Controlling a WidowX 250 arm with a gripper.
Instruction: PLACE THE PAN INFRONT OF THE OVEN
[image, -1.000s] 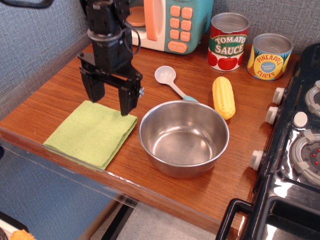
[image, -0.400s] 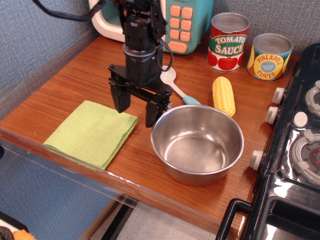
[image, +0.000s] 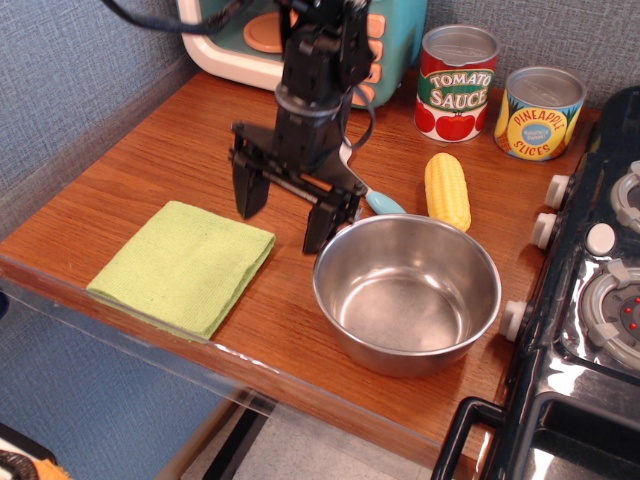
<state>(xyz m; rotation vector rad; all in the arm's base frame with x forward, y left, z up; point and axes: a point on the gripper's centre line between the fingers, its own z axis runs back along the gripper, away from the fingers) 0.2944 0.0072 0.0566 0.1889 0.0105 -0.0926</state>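
Observation:
The pan (image: 405, 300) is a round shiny steel bowl, empty, standing near the table's front edge on the right. The oven (image: 400, 45) is teal and cream with orange buttons, at the back, partly hidden by my arm. My gripper (image: 283, 222) is open and empty, fingers pointing down, low over the wood just left of the pan. Its right fingertip (image: 318, 238) is at the pan's left rim; I cannot tell if it touches. The left fingertip (image: 246, 205) hangs near the cloth's far corner.
A green cloth (image: 180, 265) lies at the front left. A white spoon with a teal handle (image: 378, 199) and a toy corn cob (image: 447, 192) lie behind the pan. A tomato sauce can (image: 457, 83) and a pineapple can (image: 543, 113) stand at the back right. A black stove (image: 590, 300) borders the right.
My gripper has moved right from above the cloth to the pan's left side, staying open. The pan has shifted to the right along the front of the table.

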